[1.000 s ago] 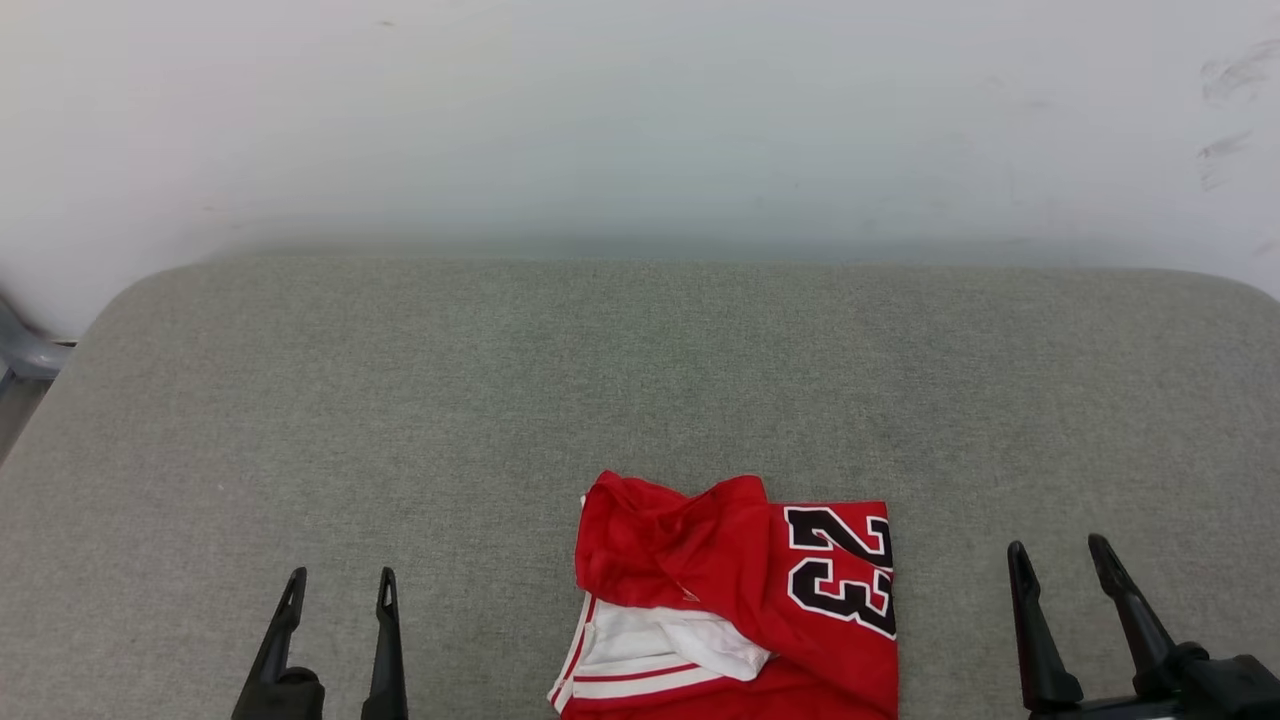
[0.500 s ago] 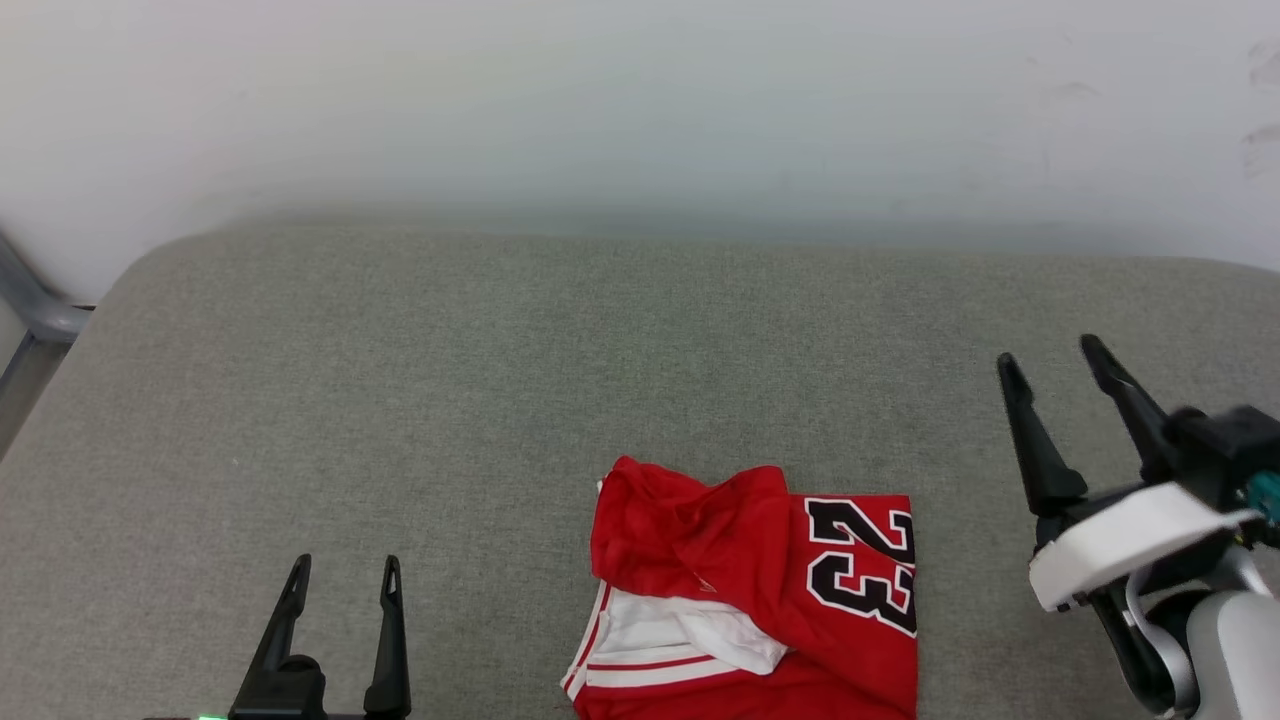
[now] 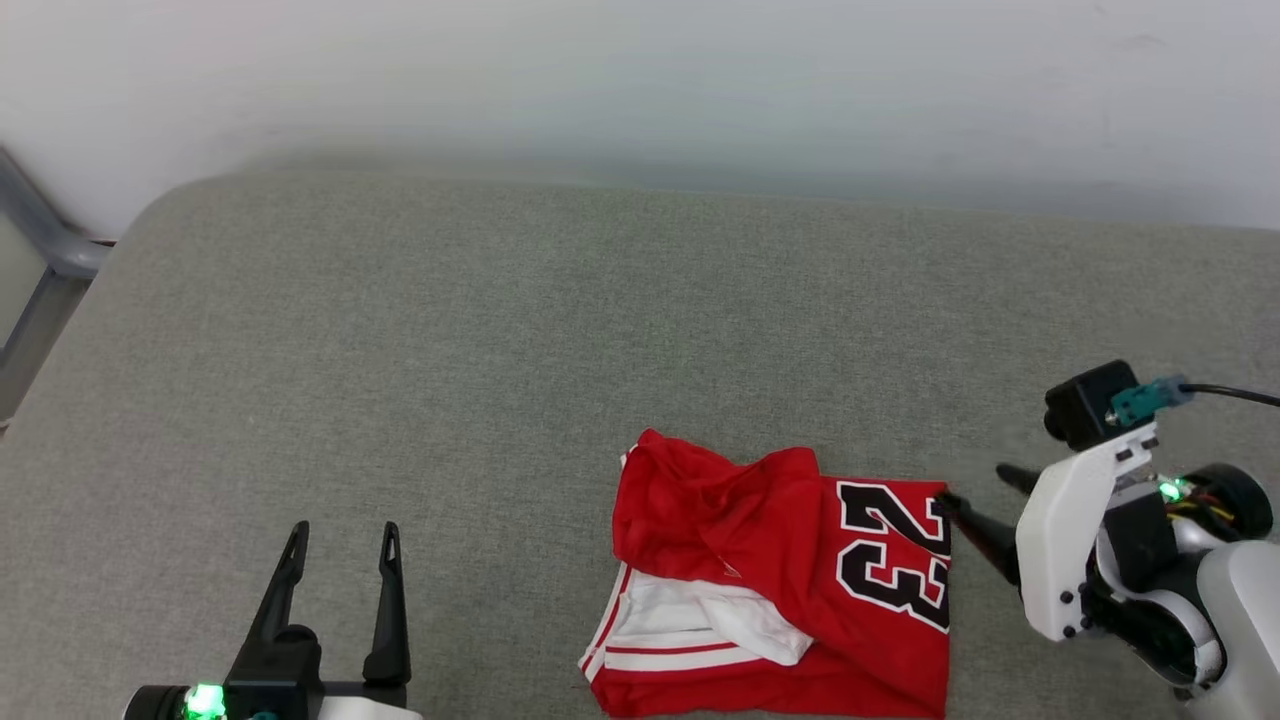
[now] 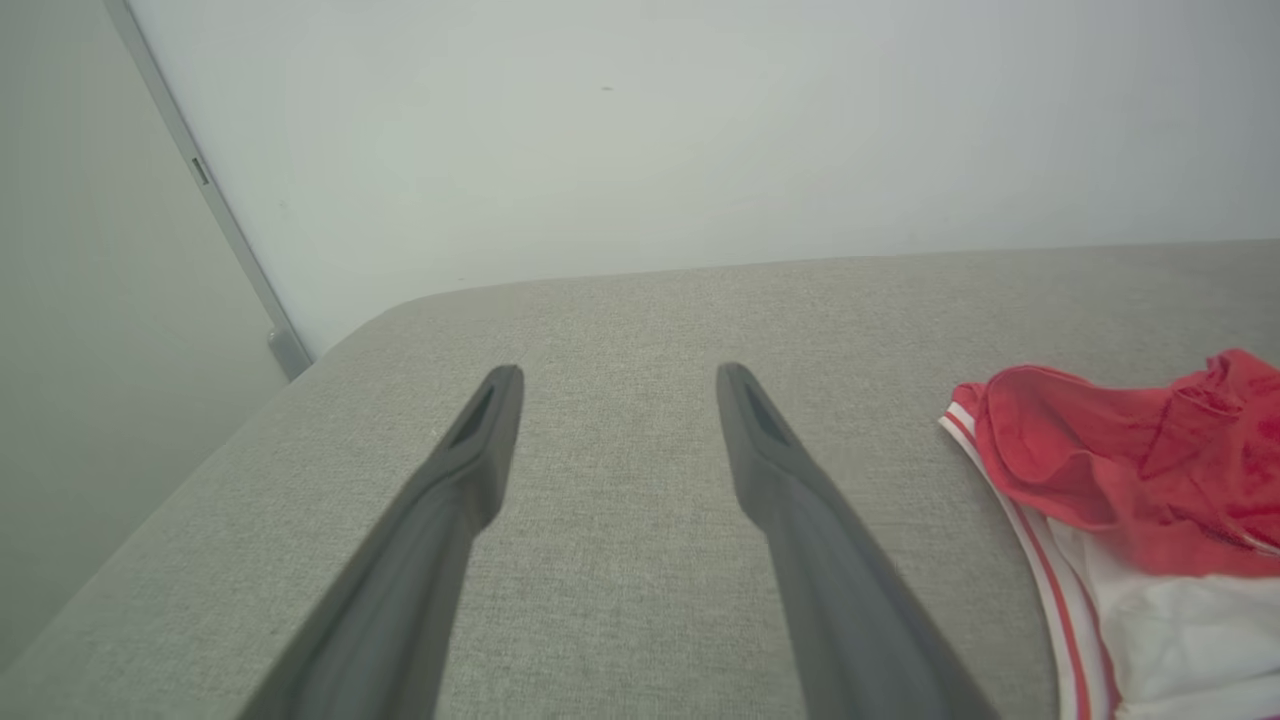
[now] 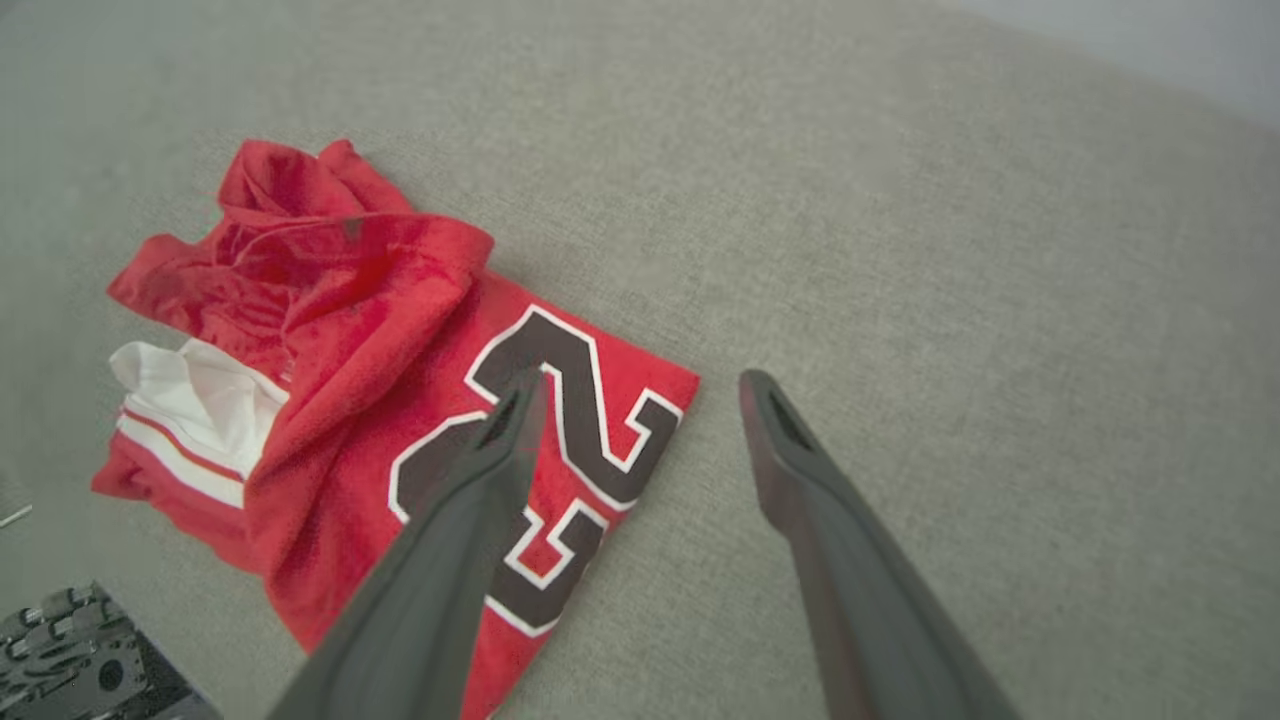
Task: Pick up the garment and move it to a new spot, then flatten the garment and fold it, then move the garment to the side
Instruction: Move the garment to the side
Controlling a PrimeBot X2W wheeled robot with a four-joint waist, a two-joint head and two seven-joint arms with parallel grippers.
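Red jersey cloth with red-striped white trim and a black, white-outlined "23": the garment [image 3: 790, 580] lay loosely bunched on the grey woven cushion [image 3: 500, 350]. Its numbered corner lay flat and its far side was rumpled. The right gripper [image 3: 975, 487], two long dark fingers on a white wrist, hovered with its fingers apart. One finger was over the numbered corner [image 5: 600, 400] and the other over bare cushion just beside the edge. The left gripper [image 3: 343, 535] was likewise spread, and the shirt [image 4: 1120, 470] lay well off to the right of its fingers. The fabric looked light, limp and somewhat slick, so it would likely sag and slide. A pinch on that flat corner or the thicker rumpled fold seemed the surest hold.
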